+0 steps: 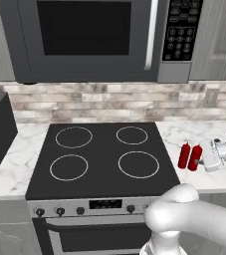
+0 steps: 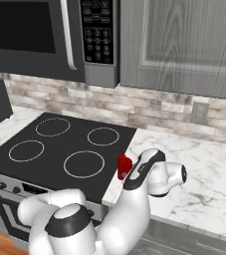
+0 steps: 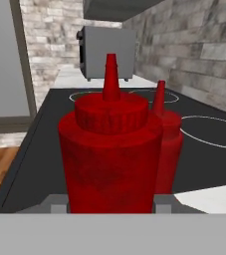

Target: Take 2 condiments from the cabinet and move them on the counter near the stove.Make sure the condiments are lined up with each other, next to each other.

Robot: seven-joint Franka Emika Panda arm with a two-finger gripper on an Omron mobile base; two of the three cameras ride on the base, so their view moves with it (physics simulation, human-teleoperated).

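From the left base view, gripper (image 1: pixel 200 160) clamped on near red bottle (image 1: pixel 195 158), other red bottle (image 1: pixel 184 155) just past it on counter (image 1: pixel 191 137) by stove (image 1: pixel 102 157); in hand view, near bottle between jaws, other bottle just behind.

No text, brand, number or sign can be read anywhere but on the microwave's keypad. The microwave's keypad (image 1: pixel 182 27) has rows of small pale marks on its dark buttons, among them the digits 0 to 9. The stove's front panel (image 1: pixel 105 203) carries a small dark display with nothing legible on it. Both red squeeze bottles (image 3: pixel 109 164) are plain, without labels.
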